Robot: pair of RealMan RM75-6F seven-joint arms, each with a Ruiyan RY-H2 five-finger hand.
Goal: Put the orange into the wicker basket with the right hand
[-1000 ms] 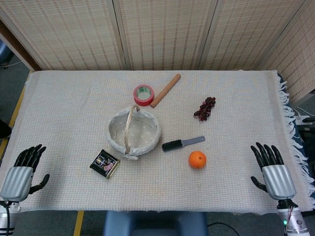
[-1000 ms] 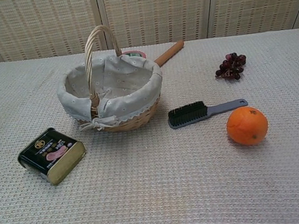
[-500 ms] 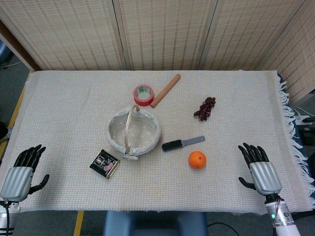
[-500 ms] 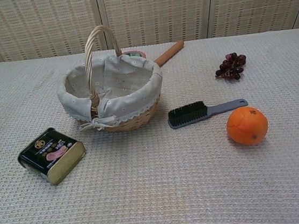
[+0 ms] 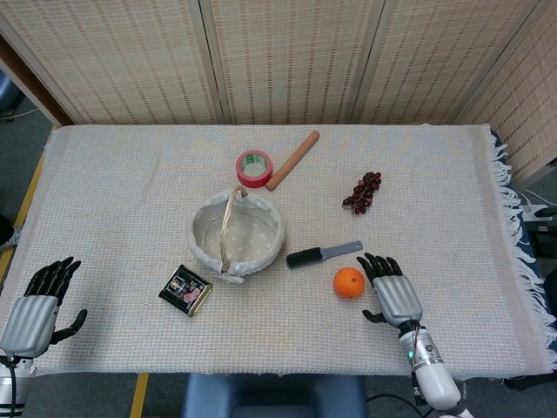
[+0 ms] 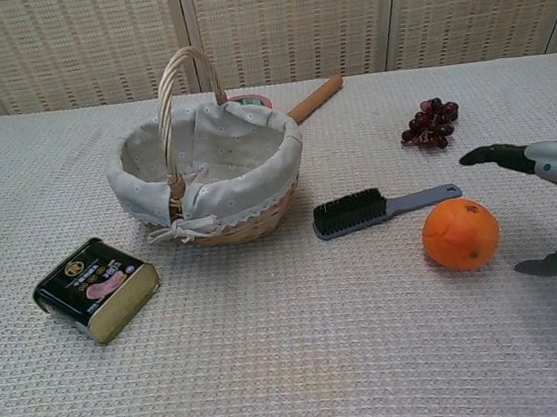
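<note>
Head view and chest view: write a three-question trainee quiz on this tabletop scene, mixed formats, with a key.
1. True or false: the right robot hand grips the round orange fruit.
2. What lies between the cloth-lined wicker basket and the orange? A) red tape roll B) black brush with grey handle C) dark grape bunch
3. Fill in: the black rectangular tin lies on the basket's ___ side, as the head view shows it.

Key: 1 false; 2 B; 3 left.

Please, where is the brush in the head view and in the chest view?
Head view: the brush lies right of the wicker basket, just above the orange.
Chest view: the brush lies right of centre, up-left of the orange.
Shared landmark: the orange.
</note>
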